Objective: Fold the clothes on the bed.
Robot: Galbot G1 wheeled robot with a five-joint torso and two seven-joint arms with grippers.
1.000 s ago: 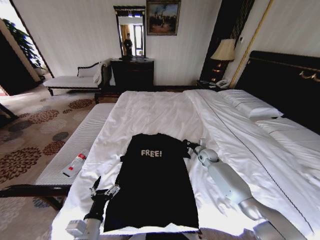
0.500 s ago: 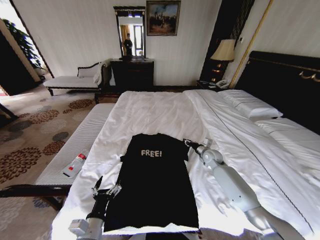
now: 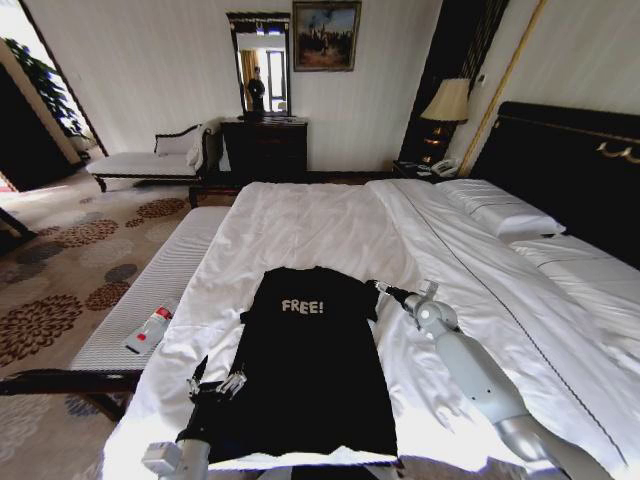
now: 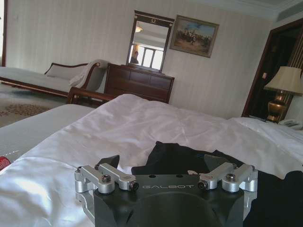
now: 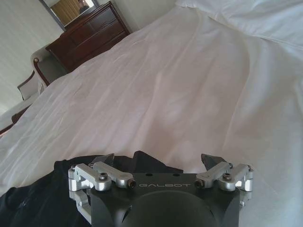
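The right gripper (image 3: 381, 290), dark-fingered on a silver-grey arm, now sits slightly farther from the black cotton T-shirt's (image 3: 310, 365) right sleeve, toward the white bed's (image 3: 320, 225) headboard side. The left gripper (image 3: 213, 384) sits lower along the shirt's left edge, nearer the bed's near edge.

Bare duvet (image 3: 310, 225) lies open around the T-shirt (image 3: 308, 370).

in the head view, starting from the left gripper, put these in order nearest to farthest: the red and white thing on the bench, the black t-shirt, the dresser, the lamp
1. Black T-shirt: just beside the left gripper, at the shirt's left edge.
2. Red and white item: on the bench, to the robot's left.
3 and 4. Dresser by the far wall and lamp at far right: too close to call.
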